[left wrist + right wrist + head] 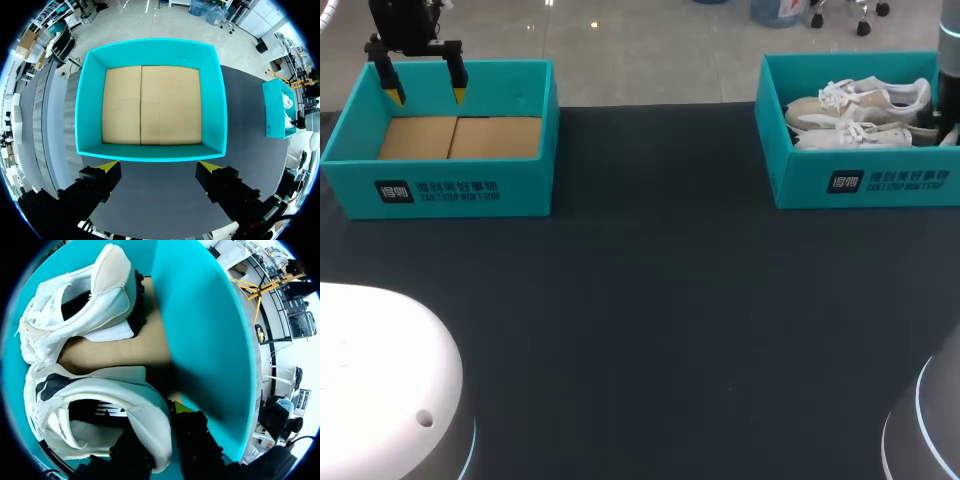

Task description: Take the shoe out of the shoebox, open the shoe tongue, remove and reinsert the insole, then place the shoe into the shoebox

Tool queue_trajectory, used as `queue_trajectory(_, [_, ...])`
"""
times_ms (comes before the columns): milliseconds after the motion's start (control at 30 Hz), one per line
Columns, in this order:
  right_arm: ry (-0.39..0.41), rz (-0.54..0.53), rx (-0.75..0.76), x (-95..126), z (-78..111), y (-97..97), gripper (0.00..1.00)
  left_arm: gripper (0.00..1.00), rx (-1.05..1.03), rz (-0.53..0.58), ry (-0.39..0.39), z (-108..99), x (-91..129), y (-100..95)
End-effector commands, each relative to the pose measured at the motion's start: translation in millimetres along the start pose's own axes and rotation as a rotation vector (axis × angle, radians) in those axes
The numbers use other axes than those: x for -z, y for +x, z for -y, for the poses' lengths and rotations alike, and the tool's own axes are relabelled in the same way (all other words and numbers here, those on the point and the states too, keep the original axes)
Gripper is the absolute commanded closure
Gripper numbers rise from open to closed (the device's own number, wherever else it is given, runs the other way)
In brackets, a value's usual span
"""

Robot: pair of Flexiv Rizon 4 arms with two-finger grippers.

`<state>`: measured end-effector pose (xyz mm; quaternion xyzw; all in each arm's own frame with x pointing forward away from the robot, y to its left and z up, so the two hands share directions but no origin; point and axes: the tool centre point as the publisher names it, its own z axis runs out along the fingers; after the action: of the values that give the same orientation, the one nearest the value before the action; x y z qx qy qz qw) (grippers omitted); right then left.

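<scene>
Two white sneakers lie in the teal shoebox (860,180) at the table's far right. My right arm (948,60) comes down into that box at its right end. In the right wrist view the nearer shoe (100,390) has its heel collar between the fingers of my right gripper (157,440), one finger inside the shoe and the other outside, next to the box wall (205,330). The other shoe (75,305) lies ahead of it on its side. My left gripper (425,92) hangs open over the near edge of the other box, holding nothing.
An empty teal shoebox (450,190) with a cardboard bottom stands at the far left, directly ahead of my left gripper (162,165) in its wrist view. Dark tabletop (650,300) spreads between and in front of the two boxes.
</scene>
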<state>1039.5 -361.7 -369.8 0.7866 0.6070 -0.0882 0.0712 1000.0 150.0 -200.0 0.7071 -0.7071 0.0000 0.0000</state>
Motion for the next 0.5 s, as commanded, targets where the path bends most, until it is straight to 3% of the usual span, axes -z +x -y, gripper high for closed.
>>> queue_trajectory(33, [0.007,-0.004,-0.016,24.6,2.2,-7.7,1.00,0.00,0.000,0.000,0.000,0.0,0.0,0.0])
queue_trajectory(500, [-0.018,0.027,-0.073,123.5,14.5,-25.1,1.00,0.00,0.000,0.000,0.000,0.0,0.0,0.0])
